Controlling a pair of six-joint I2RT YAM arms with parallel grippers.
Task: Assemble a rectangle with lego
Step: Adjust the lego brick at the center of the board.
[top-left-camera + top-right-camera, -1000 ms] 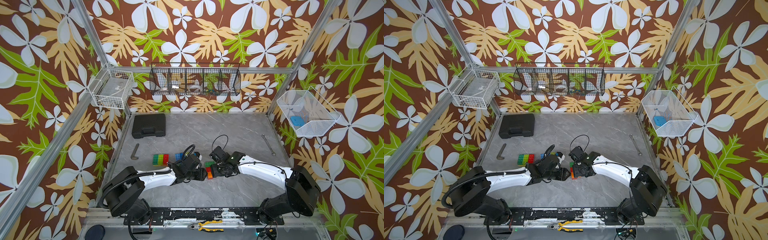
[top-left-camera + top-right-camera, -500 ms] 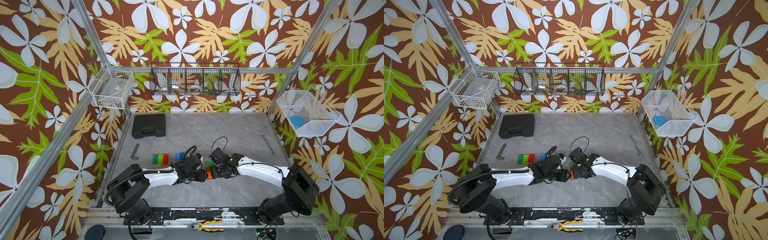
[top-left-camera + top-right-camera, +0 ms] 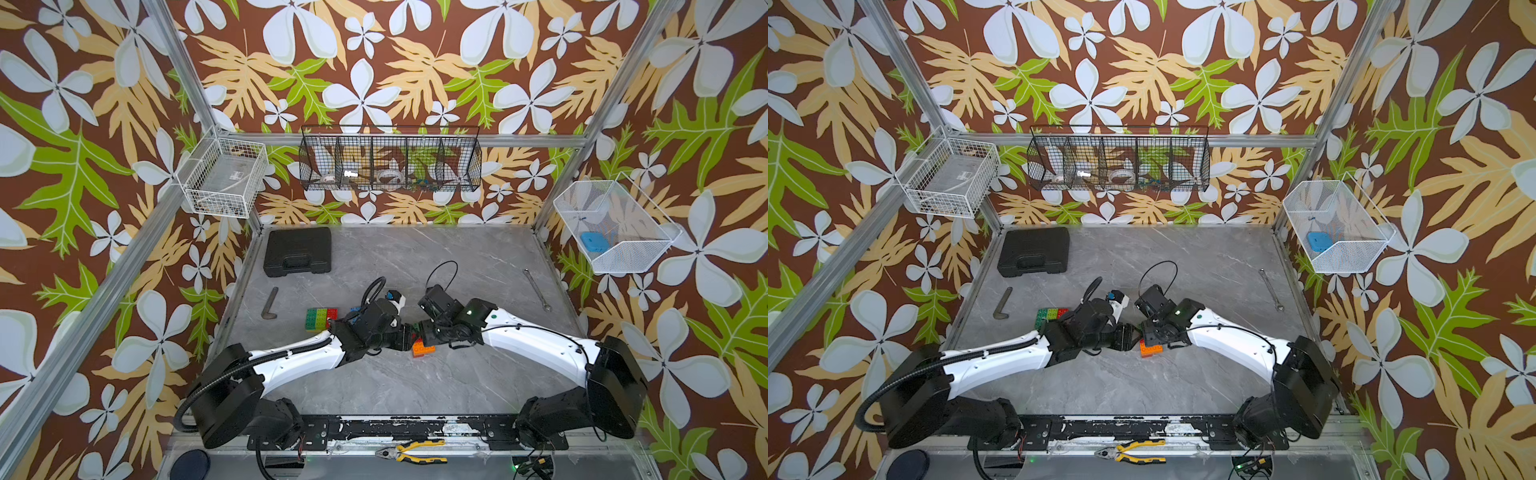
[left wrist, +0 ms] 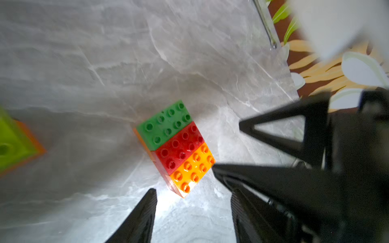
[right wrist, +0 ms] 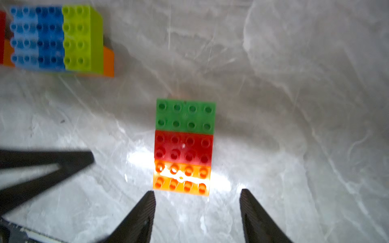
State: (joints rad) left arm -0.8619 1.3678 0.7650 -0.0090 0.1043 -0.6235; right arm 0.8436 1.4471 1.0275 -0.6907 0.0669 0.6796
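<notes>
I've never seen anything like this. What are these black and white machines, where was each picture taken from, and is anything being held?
These are two robot arms, the left arm and the right arm, fixed at the front of a grey table. Two pictures look down from above, like a pair of eyes. Two close-ups come from a camera on each wrist, looking past the pincers. On the table lie a small block of green, red and orange toy bricks, a bigger many-coloured block, a black case, a spanner and a bent metal key. The left pincer and right pincer both stand open and empty, tips close to the small block.
</notes>
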